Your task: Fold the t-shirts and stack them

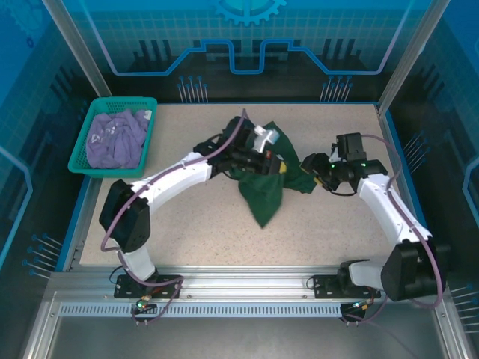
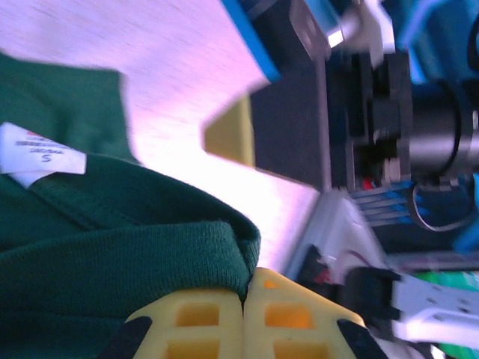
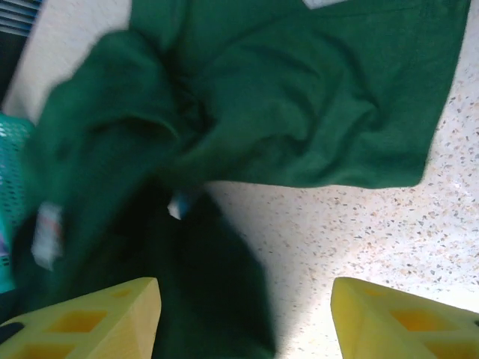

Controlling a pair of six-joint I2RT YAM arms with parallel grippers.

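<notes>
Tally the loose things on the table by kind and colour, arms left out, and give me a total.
green t-shirt: 1
purple t-shirt: 1
teal basket: 1
Total: 3

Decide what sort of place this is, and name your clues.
Probably a robotics lab test cell, not a home: the left arm and right arm are bolted to a metal rail, and blue printed panels wall in the speckled table.
</notes>
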